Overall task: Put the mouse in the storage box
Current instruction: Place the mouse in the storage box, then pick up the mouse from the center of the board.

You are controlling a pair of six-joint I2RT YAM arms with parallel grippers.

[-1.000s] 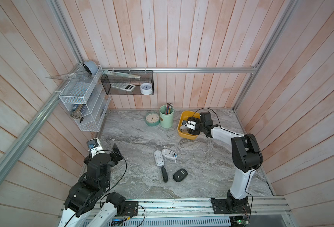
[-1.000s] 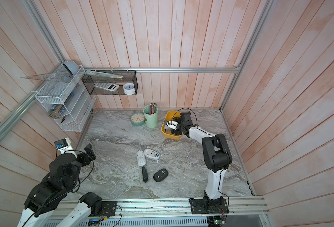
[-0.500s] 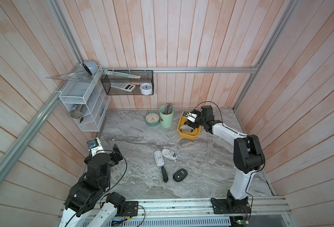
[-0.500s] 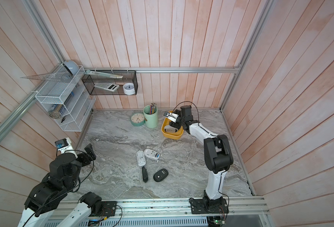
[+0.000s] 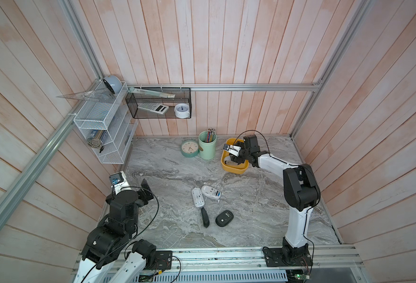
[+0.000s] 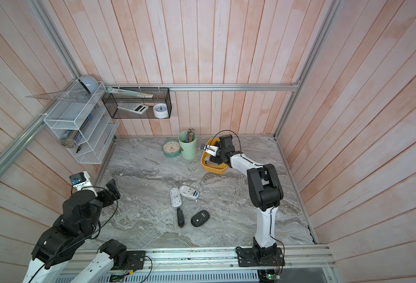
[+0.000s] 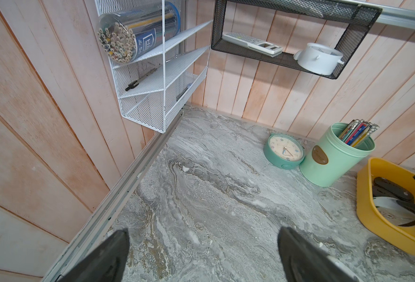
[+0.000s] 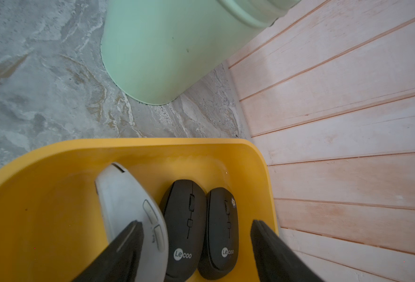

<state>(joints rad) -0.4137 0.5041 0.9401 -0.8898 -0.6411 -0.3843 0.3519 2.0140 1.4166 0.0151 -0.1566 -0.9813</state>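
Right wrist view is showing your right gripper (image 8: pixel 195 223) hanging spread and empty over the storage box (image 8: pixel 152 142), with three mice (image 8: pixel 184 207) lying inside. On the table (image 5: pixel 263 196), the white mouse (image 5: pixel 211 193) nearest the box is lying toward the front rail (image 5: pixel 214 253) and slightly left of that gripper, long axis running crosswise. Your left gripper (image 7: pixel 204 230), also spread wide, is sitting farther off.

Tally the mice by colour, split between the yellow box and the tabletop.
In the storage box, white mouse: 1
In the storage box, black mice: 2
On the table, white mice: 2
On the table, black mouse: 1
Total: 6 mice. The slim black thing beside the black mouse is too unclear to count.
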